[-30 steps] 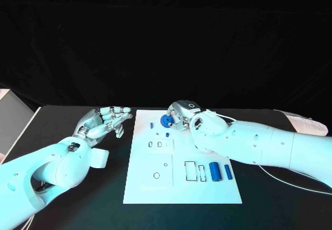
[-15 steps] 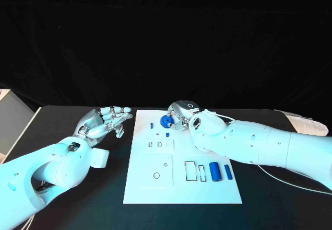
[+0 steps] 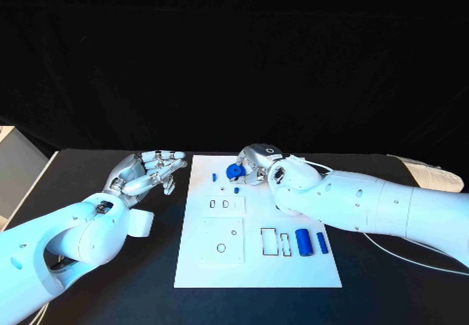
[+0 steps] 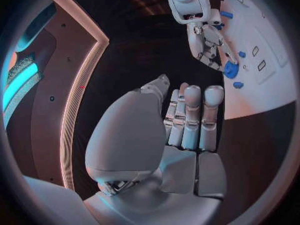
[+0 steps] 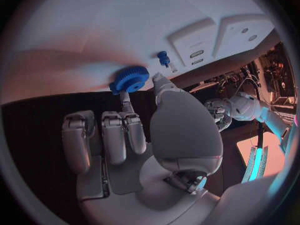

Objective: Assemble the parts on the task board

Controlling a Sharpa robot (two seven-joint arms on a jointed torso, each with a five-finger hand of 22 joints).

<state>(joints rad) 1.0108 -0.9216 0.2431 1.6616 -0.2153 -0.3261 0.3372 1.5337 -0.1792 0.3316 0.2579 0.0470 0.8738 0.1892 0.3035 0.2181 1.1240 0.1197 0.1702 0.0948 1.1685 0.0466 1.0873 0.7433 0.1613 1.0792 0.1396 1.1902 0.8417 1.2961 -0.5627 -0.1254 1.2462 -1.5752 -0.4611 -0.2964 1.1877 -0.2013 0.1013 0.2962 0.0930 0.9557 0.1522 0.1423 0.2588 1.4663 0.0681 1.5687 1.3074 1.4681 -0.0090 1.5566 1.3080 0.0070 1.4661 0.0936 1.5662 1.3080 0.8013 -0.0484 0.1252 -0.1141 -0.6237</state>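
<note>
The flat white rectangular task board [image 3: 256, 267] lies in the middle of the black table [image 3: 117, 284]. At its far edge, toward twelve o'clock, the right silver hand [image 3: 256, 162] pinches a round blue toothed gear [image 3: 236, 172] between thumb and a fingertip, its other fingers stretched alongside; in the right wrist view the gear [image 5: 130, 79] sits at the board's edge, and whether it touches the board cannot be told. Just beside the gear, at its nine o'clock, a small blue peg [image 3: 214, 177] rests on the board. At the board's four o'clock corner a blue cylinder [image 3: 303, 242] and a thinner blue rod [image 3: 322, 242] lie side by side, near two black-outlined rectangular slots [image 3: 269, 242]. The left silver hand [image 3: 148, 172] hangs over the table at the board's ten o'clock, empty, fingers loosely curled yet apart.
</note>
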